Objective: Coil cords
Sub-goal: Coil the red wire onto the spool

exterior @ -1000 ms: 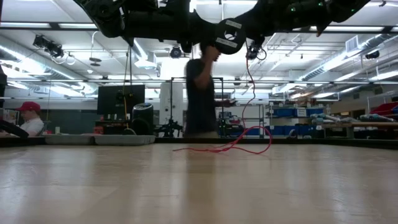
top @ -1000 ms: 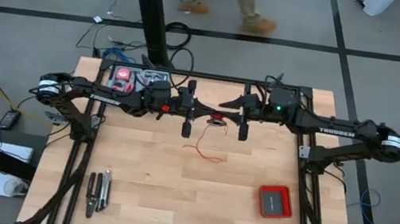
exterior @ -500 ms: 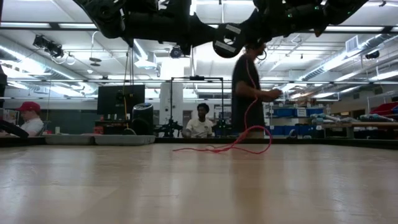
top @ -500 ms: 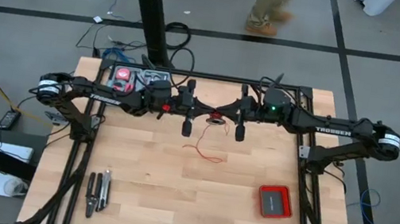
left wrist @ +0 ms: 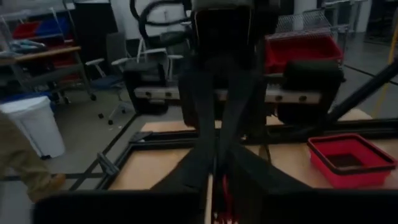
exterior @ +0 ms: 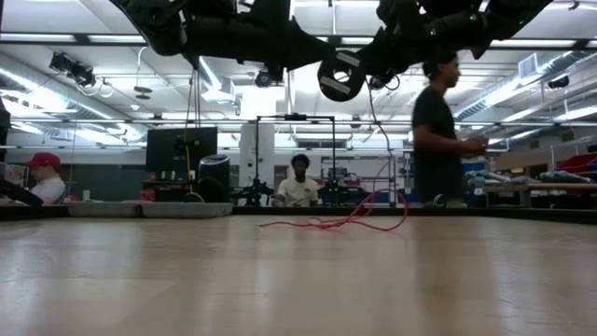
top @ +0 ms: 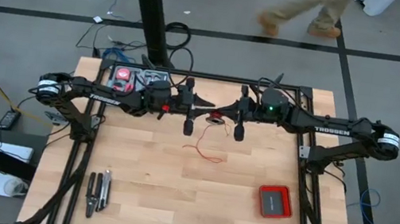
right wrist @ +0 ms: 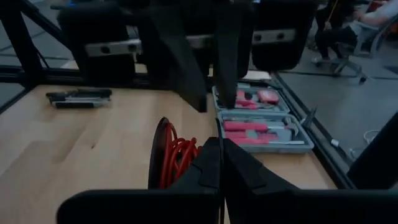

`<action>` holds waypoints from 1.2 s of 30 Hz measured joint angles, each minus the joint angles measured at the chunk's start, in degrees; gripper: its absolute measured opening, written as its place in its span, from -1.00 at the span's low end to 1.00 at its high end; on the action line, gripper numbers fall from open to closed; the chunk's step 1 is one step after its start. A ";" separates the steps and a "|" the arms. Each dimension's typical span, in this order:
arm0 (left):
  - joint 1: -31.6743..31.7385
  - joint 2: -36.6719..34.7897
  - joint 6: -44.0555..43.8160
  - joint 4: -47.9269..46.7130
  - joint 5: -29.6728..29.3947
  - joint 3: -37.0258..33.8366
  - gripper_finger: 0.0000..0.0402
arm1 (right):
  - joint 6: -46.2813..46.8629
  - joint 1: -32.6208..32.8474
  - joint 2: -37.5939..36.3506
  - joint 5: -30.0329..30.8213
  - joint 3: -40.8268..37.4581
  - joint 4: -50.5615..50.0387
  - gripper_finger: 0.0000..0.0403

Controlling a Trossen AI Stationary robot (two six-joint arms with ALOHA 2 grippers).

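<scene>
Above the table, two claws, right claw (right wrist: 219,163) clenched, left unclear, one red wire (top: 206,152).

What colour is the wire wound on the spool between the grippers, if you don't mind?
Red; the wire on its spool shows best in the right wrist view.

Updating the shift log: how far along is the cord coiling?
Part done: red wire is wound on the spool, held up between the left gripper and the right gripper, whose fingers are shut. In hand: that spool. Left: a loose tail of red wire still lying on the table.
</scene>
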 joint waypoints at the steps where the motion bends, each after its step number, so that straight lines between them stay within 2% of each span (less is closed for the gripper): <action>1: -0.02 -0.02 -0.01 0.04 -0.49 0.03 -0.64 | 0.00 0.00 0.02 0.02 -0.01 0.07 -0.99; 7: 0.19 -0.55 0.20 -3.09 -3.04 0.01 -0.35 | -0.14 0.00 -0.48 0.28 -0.01 -0.46 -0.99; 13: 0.52 -4.17 0.26 -7.70 -3.11 0.01 -0.32 | -1.50 -0.97 -4.84 1.87 0.02 -4.76 -1.00; 18: 0.50 -4.17 -0.12 -8.46 -2.50 -0.01 -0.32 | -2.22 -1.62 -9.35 2.46 -0.55 -4.44 -1.00; 21: 0.41 -2.81 -1.45 -7.86 -0.16 -0.08 -0.32 | -2.80 -1.53 -10.36 4.66 -0.71 -3.53 -1.00; 25: 0.39 0.02 -5.35 -2.17 5.73 -0.08 -0.32 | -2.92 -1.38 -9.97 7.24 -0.73 -0.68 -1.00; 27: 0.35 1.50 -6.42 0.23 6.79 -0.06 -0.32 | -2.93 -0.92 -9.92 7.98 -0.75 0.67 -1.00; 31: 0.39 3.56 -8.41 2.60 5.68 -0.10 -0.32 | -3.49 0.52 -10.03 11.26 -0.75 2.95 -1.00; 36: 0.39 6.03 -11.00 6.09 4.25 -0.08 -0.32 | -3.81 2.52 -8.76 12.29 -0.77 7.77 -1.00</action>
